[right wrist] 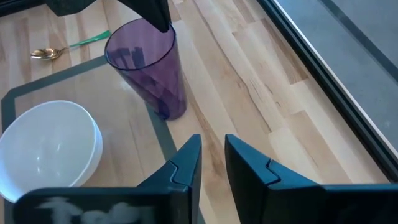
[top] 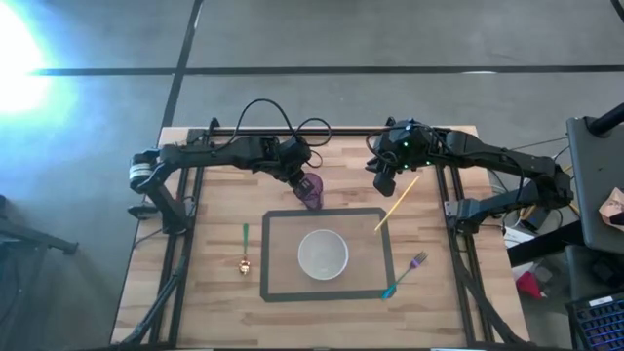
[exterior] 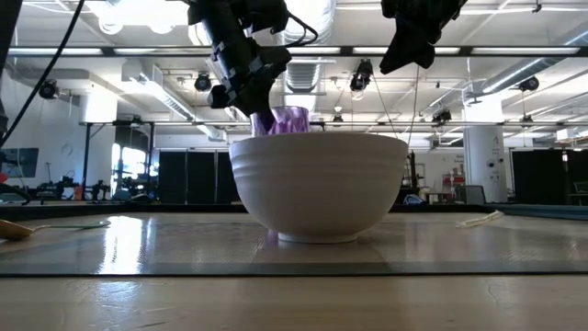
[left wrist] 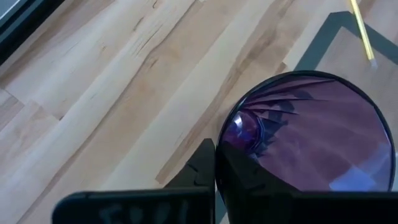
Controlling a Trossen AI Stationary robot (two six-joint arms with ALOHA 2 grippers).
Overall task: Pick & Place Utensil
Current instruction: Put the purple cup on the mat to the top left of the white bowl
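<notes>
Left gripper (top: 295, 176): clenched on the translucent purple plastic cup's (top: 310, 190) rim; left wrist view shows this
Right gripper (right wrist: 211, 163): narrow gap, grasping nothing
Utensils: high view shows yellow chopstick (top: 397, 204) beside right gripper; green-handled spoon (top: 405, 275) near white ceramic bowl (top: 323, 253)

No writing, label, brand, number or sign can be read anywhere in these views; the pale marks on the gripper bodies are too blurred to make out.
</notes>
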